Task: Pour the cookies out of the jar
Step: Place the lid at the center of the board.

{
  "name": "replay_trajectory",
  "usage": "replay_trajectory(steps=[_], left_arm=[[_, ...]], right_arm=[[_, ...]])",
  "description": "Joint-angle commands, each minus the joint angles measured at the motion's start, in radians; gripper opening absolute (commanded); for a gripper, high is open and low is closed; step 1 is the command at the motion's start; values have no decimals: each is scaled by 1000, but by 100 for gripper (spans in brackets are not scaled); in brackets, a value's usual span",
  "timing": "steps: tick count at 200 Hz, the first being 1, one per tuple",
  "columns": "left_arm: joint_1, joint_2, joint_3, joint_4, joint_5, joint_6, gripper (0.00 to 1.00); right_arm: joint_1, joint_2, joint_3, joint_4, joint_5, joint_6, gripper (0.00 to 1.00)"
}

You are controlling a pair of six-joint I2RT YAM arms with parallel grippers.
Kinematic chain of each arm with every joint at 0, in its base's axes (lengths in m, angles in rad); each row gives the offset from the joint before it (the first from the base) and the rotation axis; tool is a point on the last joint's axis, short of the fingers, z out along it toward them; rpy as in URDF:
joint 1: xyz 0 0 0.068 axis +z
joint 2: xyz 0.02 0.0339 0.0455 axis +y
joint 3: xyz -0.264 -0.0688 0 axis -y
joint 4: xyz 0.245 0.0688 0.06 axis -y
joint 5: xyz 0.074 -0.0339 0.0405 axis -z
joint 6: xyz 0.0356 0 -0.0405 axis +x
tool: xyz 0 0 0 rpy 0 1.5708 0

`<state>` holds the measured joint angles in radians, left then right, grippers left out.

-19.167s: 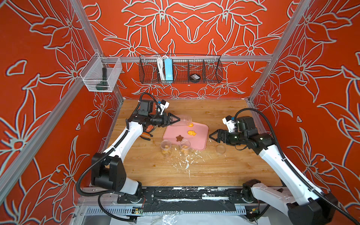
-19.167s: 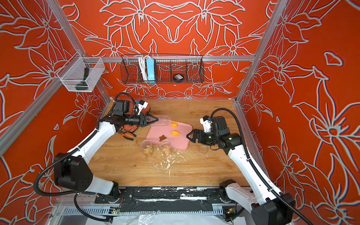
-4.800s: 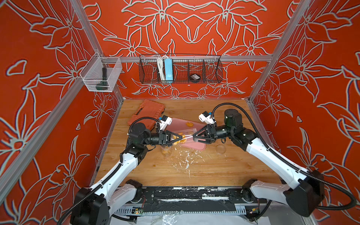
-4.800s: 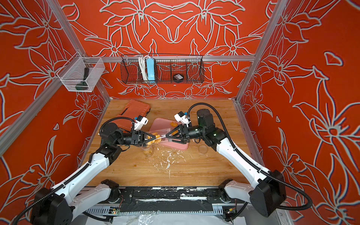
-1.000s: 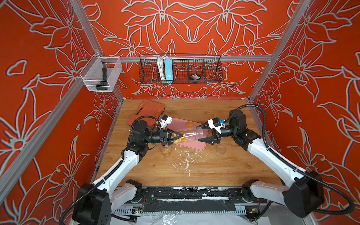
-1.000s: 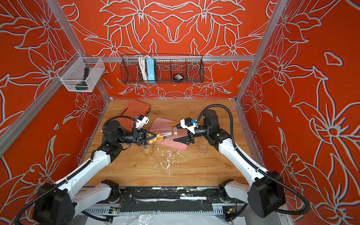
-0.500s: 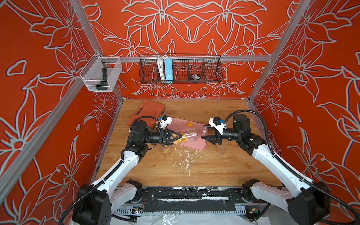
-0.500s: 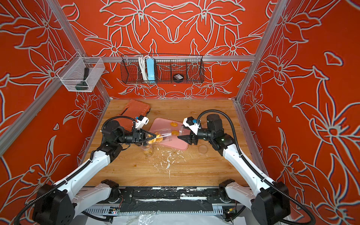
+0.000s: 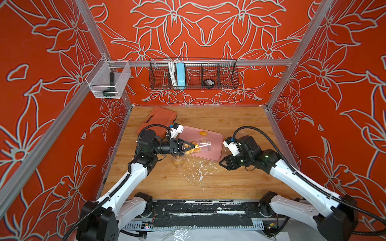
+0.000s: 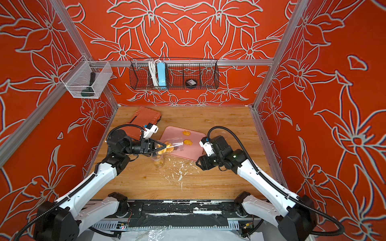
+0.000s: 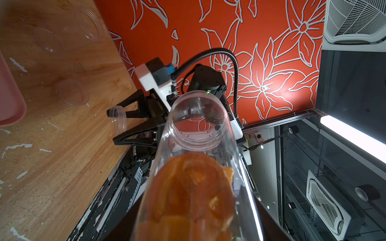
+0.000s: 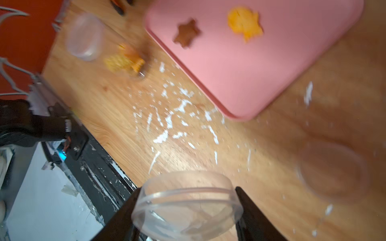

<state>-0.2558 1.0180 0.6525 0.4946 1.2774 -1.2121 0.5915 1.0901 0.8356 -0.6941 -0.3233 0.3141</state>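
My left arm [image 9: 133, 175] and right arm [image 9: 296, 177] are smooth white shells linked by black cylindrical joints [image 9: 147, 138]; a black ribbed cable [image 11: 213, 50] runs along each; each wrist bears a white camera block [image 9: 177, 130] with a blue plug [image 11: 171, 67]; a small green light [image 9: 266, 156] glows on my right wrist joint; my left gripper [image 9: 194, 146] and right gripper [image 12: 186, 208] have black, tapering, triangular fingers [image 12: 248, 210].

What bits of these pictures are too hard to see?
- Cookies in the held jar, left wrist view: stacked and blurred up close, so uncountable.
- Lid in the right end effector, both top views: clear and tiny, cannot be made out.
- Standing jar, right wrist view: motion-blurred.
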Motion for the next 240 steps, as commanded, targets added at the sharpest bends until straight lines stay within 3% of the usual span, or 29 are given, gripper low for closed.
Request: replay_trajectory(steps=[1,67,107,212,240], left_arm=[[7,-21,3,30,11,-1,34],[19,-21,-13,-7,8,19,34],[22,-19,-25,-4,5,29,34],[29,51,-22,-48,-21,91,34],[30,93,-7,-72,-30,130,33]], right_arm=[[6,102,-23,-159,104,138,44],[26,277,-38,-111,205,144,48],[30,321,-48,-81,185,135,60],[32,117,-57,-114,124,157,98],[31,4,-42,-120,132,155,99]])
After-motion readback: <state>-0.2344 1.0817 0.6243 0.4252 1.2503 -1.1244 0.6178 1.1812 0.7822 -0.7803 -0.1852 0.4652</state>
